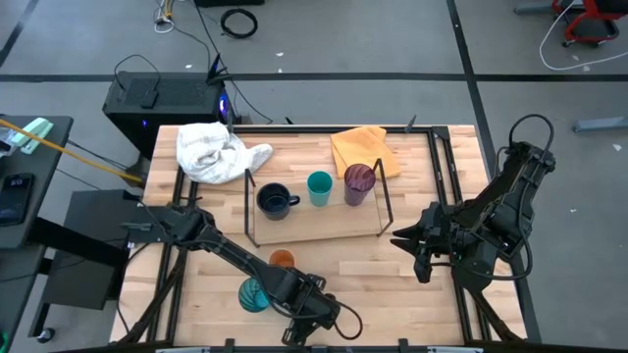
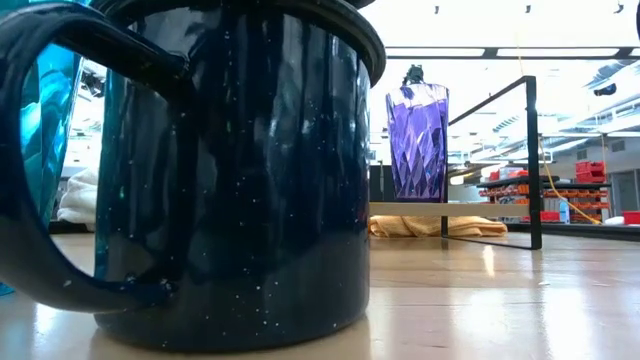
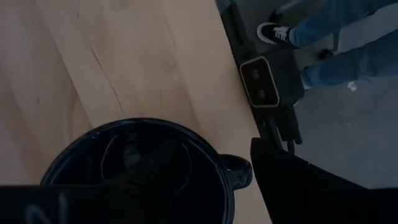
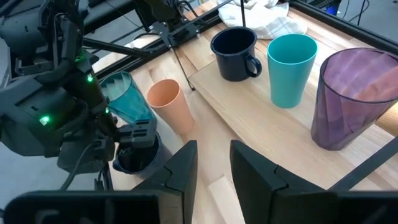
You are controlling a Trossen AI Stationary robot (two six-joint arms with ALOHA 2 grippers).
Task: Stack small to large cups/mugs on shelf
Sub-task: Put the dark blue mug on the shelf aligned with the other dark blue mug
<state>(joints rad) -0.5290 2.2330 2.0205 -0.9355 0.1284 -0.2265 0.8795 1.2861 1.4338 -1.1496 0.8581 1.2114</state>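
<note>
High view gives us the layout: the shelf sits mid-frame on the wooden table, carrying a navy mug, a teal cup and a purple tumbler in a row from left to right. Below it, at the lower centre of the frame, stand the patterned teal tumbler and the orange cup, both off the shelf.

We judge the step in hand to be gripping the second navy mug, which fills the bottom of the left wrist view and looms at the left of the low view. The left gripper hovers over it at the bottom centre of the high view, with one finger apparently inside the rim and one outside; we cannot tell whether it is pinching yet. To do this well, we would clamp the wall away from the handle, lift straight up, and clear the orange cup beside it.

The right gripper waits at the right of the table, its fingers apart and empty.

We find no readable brand, label or writing anywhere except a letter "N" on the left gripper's finger.
</note>
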